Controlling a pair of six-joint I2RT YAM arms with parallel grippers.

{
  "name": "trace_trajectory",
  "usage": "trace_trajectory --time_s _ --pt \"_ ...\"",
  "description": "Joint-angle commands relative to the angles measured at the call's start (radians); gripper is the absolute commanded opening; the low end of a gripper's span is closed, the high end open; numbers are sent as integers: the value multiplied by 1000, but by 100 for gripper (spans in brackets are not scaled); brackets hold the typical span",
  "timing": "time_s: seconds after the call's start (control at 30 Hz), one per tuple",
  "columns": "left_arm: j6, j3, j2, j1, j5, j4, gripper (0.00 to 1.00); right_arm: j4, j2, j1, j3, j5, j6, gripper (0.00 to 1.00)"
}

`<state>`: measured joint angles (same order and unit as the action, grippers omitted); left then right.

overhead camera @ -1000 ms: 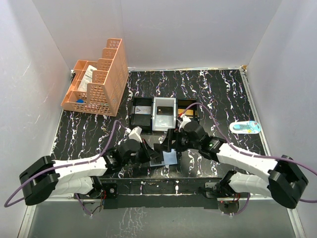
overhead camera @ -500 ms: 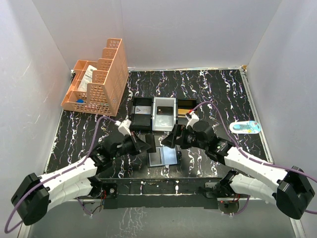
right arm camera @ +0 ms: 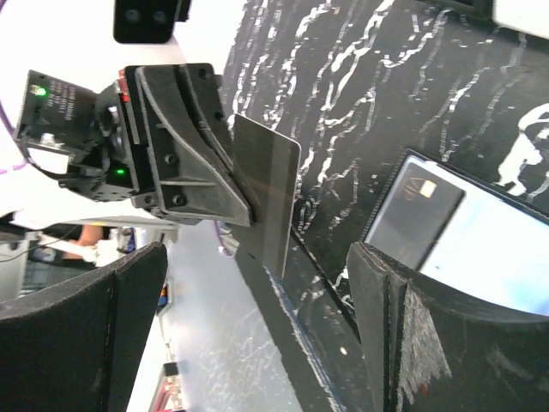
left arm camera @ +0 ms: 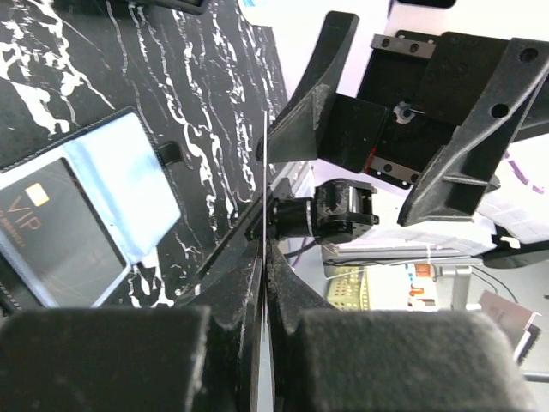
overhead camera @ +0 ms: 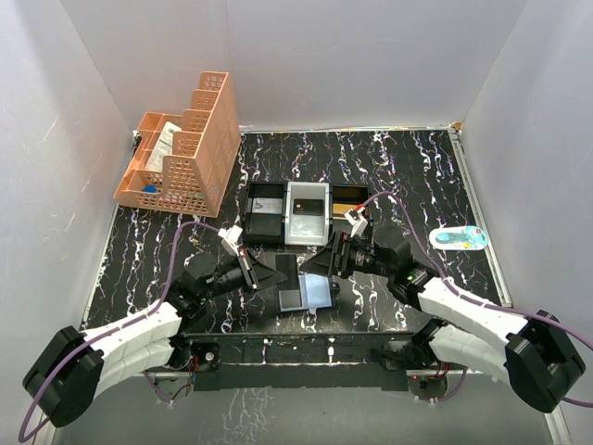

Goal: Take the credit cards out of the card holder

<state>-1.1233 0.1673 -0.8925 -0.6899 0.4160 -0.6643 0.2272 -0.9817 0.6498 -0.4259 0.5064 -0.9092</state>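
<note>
Far to the left of the card holder (overhead camera: 309, 292) and well behind it, an orange lattice basket (overhead camera: 181, 153) on the black marbled table (overhead camera: 408, 176). Inside, paper packets upright in the tiers and something blue low in the front pocket.

Just left of the holder, the left gripper (overhead camera: 278, 275), pressed together on a dark card (overhead camera: 290, 268). Holds it flat, clear of the holder and off the table. Seen from the right wrist, pinched by one end, the rest of it free.

Then the holder itself, open and flat on the table near the front edge, two panels side by side. In one panel a VIP card (left arm camera: 51, 232); the other panel pale grey-blue, with a small black tab (left arm camera: 169, 153) at its outer edge.

Directly behind the holder, a black-and-white tray (overhead camera: 284, 227) of three compartments. In the white middle one a black card (overhead camera: 309, 206), in the right one something yellowish (overhead camera: 350, 197); contents of the left one not clear.

Just right of the holder and a little behind it, the right gripper (overhead camera: 321, 261), spread wide and holding nothing, facing the pinched card. Well to the right, an oval white-and-blue packet (overhead camera: 459, 238).

One second ago: both grippers crowded together over the holder. Now both raised higher, the left with its card. Unmoved: basket, tray, packet.
</note>
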Motion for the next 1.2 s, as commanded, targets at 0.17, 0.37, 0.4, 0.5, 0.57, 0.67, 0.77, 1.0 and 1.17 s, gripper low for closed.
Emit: trace_trajectory --time_s 0.17,0.37,0.4,0.5,0.57,0.67,0.77,1.0,1.17 --pt "-76 -38 -29 4 66 -263 0 255 -114 -1 -34 153 -75 71" --pt "-78 -42 -36 4 78 -291 0 358 -174 4 -36 183 -136 56" --pt "-78 -40 -38 4 84 -297 0 361 -179 5 -40 185 -140 53" --pt "-78 -33 -40 4 99 -303 0 364 -197 7 -46 186 -149 46" --pt "-79 -31 -40 4 104 -308 0 388 -211 10 -42 187 -171 43" --pt "-77 -30 -43 4 107 -314 0 433 -230 17 -50 191 -197 38" --pt "-82 -36 -43 4 110 -336 0 446 -248 25 -75 205 -197 31" --pt "-79 -41 -24 4 109 -328 0 466 -245 28 -51 217 -216 6" --pt "-42 -40 22 4 133 -270 16 452 -221 27 -46 190 -206 0"
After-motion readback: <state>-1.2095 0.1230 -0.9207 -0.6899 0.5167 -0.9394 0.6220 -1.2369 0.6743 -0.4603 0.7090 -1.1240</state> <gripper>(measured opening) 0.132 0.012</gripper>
